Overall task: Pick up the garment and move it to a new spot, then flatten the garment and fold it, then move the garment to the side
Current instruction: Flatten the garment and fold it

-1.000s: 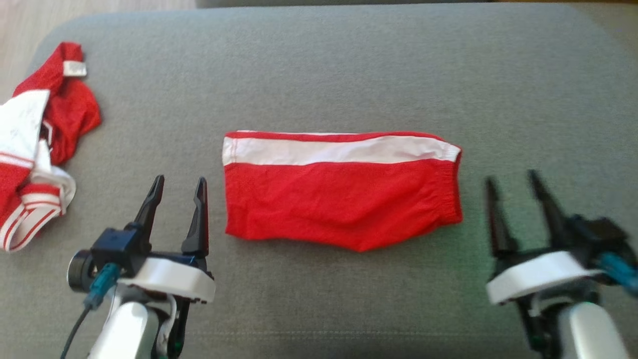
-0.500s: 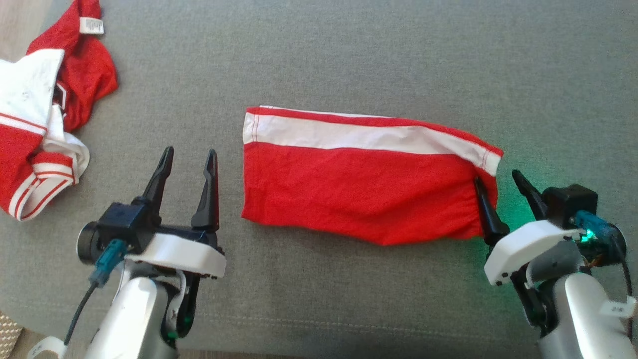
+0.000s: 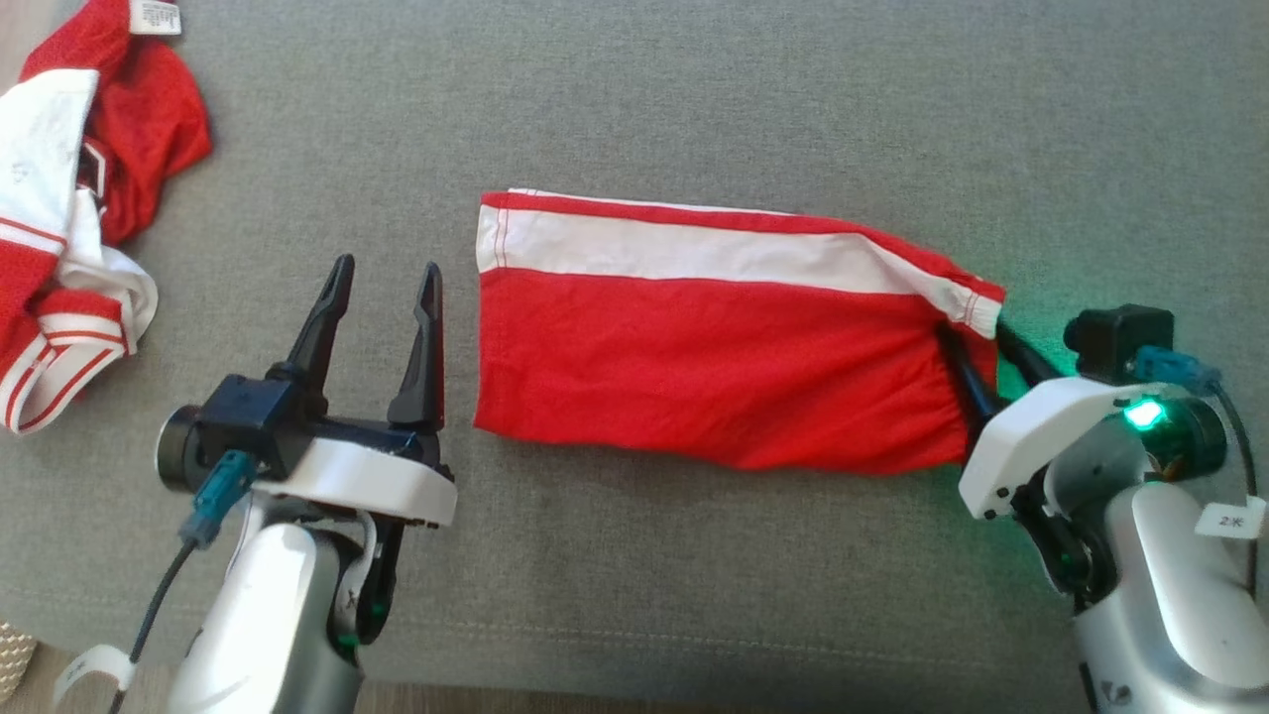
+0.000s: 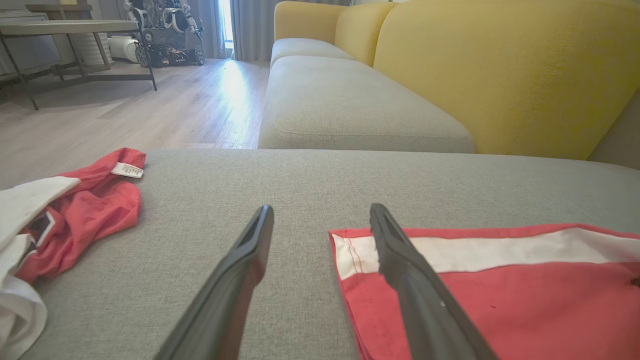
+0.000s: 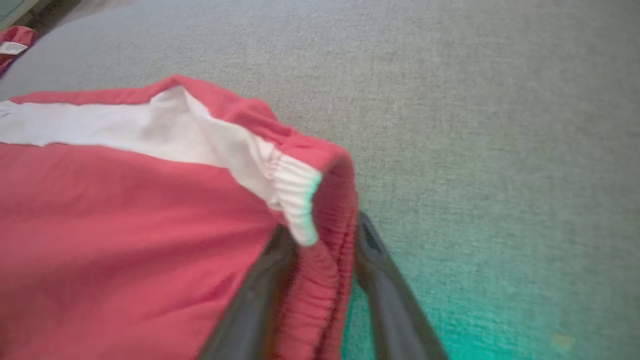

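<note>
At the far left of the grey sofa cushion (image 3: 694,99) lies a crumpled red and white garment (image 3: 69,198). To its right is the left gripper (image 3: 387,266). Its two fingers are spread with nothing between them, just beside the left edge of the red shorts (image 3: 714,347). The shorts lie folded in the middle of the cushion, with the white stripe on the far side. At their right end the right gripper (image 3: 983,342) is closing on the elastic waistband, which is bunched and slightly raised between its fingers.

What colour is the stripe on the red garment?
The stripe on the folded red garment is white; best in head view.
</note>
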Controlling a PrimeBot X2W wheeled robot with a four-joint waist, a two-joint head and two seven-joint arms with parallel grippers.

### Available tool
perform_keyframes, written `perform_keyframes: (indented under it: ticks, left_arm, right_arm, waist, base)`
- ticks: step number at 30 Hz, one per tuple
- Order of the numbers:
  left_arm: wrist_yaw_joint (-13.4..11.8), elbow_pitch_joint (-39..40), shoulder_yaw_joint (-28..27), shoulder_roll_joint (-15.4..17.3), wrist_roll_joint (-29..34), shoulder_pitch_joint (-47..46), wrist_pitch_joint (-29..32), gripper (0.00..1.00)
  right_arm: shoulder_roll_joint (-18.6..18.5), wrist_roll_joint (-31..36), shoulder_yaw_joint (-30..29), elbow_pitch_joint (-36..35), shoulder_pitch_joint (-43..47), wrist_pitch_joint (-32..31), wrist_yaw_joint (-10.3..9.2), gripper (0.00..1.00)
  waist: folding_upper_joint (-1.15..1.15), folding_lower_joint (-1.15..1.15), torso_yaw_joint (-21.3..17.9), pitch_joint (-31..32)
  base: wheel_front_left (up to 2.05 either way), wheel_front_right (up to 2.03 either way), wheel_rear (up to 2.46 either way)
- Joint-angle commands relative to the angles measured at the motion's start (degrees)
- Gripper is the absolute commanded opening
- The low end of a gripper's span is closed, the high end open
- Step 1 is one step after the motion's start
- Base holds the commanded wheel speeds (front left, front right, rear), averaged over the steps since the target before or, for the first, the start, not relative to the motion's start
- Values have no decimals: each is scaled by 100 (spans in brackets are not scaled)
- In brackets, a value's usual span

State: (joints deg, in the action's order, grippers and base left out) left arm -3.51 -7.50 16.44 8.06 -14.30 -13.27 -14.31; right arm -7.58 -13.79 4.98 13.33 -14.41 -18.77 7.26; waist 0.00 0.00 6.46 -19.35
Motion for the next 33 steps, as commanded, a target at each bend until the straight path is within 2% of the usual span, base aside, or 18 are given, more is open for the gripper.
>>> perform_keyframes:
  ticks: [1, 11, 22, 26, 33]
  left_arm:
    - [14, 161, -227, 51, 59, -182, -69, 100]
    - [47, 141, -363, -20, 150, -150, -69, 100]
    - [97, 136, -403, -68, 238, -120, -69, 100]
    - [116, 121, -423, -71, 255, -104, -69, 100]
    - [167, 87, -400, -91, 303, -140, -69, 100]
  right_arm:
    - [-33, -36, 125, -74, -30, -87, 23, 0]
    - [-203, -57, -351, -443, 213, -90, 23, 0]
    - [-480, -149, -736, -1041, 490, -425, 23, 0]
    - [-355, -686, -724, -1357, 457, -685, 23, 0]
    - [111, -2940, -751, -2081, 362, -1613, 23, 0]
  waist:
    - [0, 0, -17, -6]
    - [0, 0, -192, 55]
    - [0, 0, -323, 105]
    - [0, 0, -374, 120]
    - [0, 0, -348, 136]
  base:
    - [0, 0, 0]
    - [0, 0, 0]
    - [0, 0, 0]
    - [0, 0, 0]
    - [0, 0, 0]
